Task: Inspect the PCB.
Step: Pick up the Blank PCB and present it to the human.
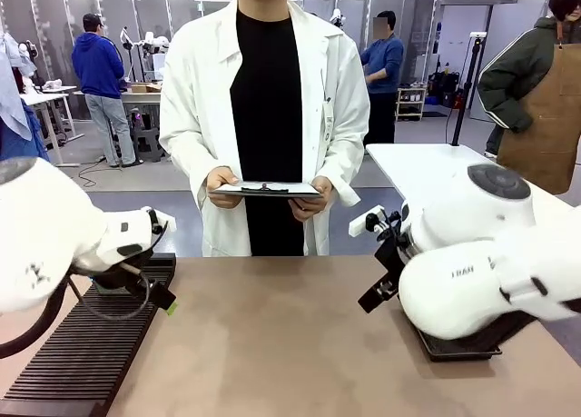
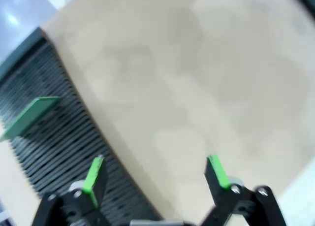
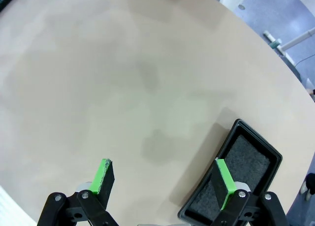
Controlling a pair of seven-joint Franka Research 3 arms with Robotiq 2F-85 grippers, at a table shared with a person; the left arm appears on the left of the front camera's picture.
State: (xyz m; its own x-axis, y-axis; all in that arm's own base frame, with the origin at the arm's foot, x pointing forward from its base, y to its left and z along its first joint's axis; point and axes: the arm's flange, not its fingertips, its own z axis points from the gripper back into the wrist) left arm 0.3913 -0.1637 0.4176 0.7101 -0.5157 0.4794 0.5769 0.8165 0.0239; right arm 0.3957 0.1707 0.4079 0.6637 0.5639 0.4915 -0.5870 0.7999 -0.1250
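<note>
The PCB (image 2: 29, 116) is a thin green board leaning on edge in the black slotted rack (image 2: 59, 147), up and to the left of my left gripper (image 2: 155, 174). That gripper is open with nothing between its green pads, one finger over the rack's edge and the other over bare table. In the front view the left gripper (image 1: 162, 301) hangs low over the rack (image 1: 82, 362) at the left. My right gripper (image 3: 163, 179) is open and holds nothing, hovering above the tabletop beside a shallow black tray (image 3: 260, 141).
A person in a white coat stands at the far edge of the table, holding a clipboard (image 1: 268, 189) with white paper in both hands. The black tray (image 1: 463, 349) lies under my right arm at the right. Brown tabletop (image 1: 290, 335) stretches between the arms.
</note>
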